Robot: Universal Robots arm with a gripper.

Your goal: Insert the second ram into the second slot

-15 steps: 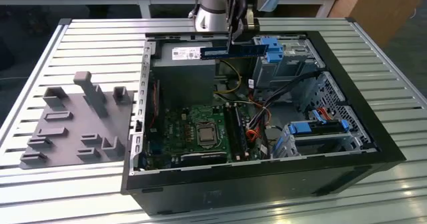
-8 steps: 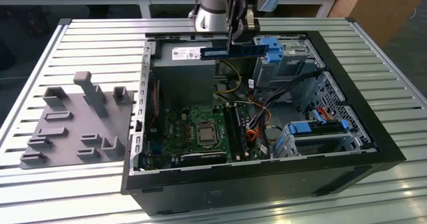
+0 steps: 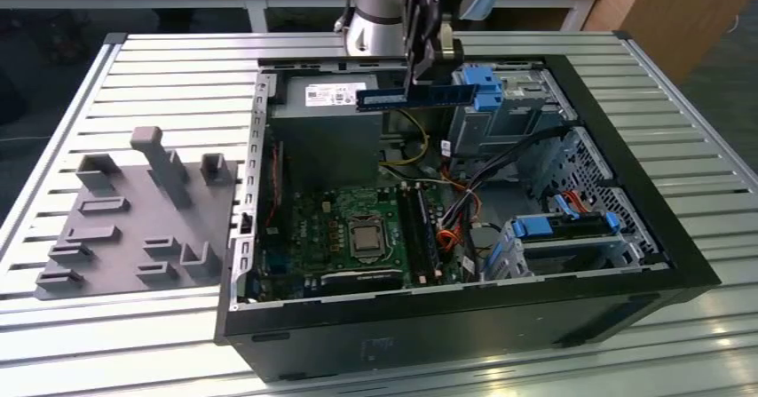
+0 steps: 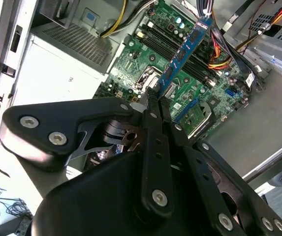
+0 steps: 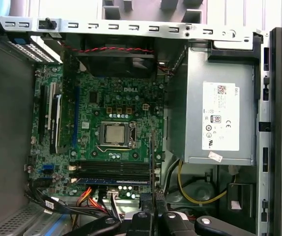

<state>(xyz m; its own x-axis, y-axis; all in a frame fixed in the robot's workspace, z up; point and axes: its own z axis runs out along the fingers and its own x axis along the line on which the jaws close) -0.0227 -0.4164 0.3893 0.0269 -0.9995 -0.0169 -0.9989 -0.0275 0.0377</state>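
On the near side of the open case, the motherboard (image 3: 355,233) lies flat, its memory slots (image 3: 422,228) running near to far; one looks filled in the first wrist view. Farther back, above the power supply (image 3: 296,104), the gripper (image 3: 410,84) has its jaws closed on the second ram (image 3: 385,98), held crosswise to the slots. Seating it well likely demands turning it parallel and keeping it level.

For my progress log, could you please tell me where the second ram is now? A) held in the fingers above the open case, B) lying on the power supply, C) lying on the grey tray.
A: the fingers clamp the second ram, aloft over the open case.
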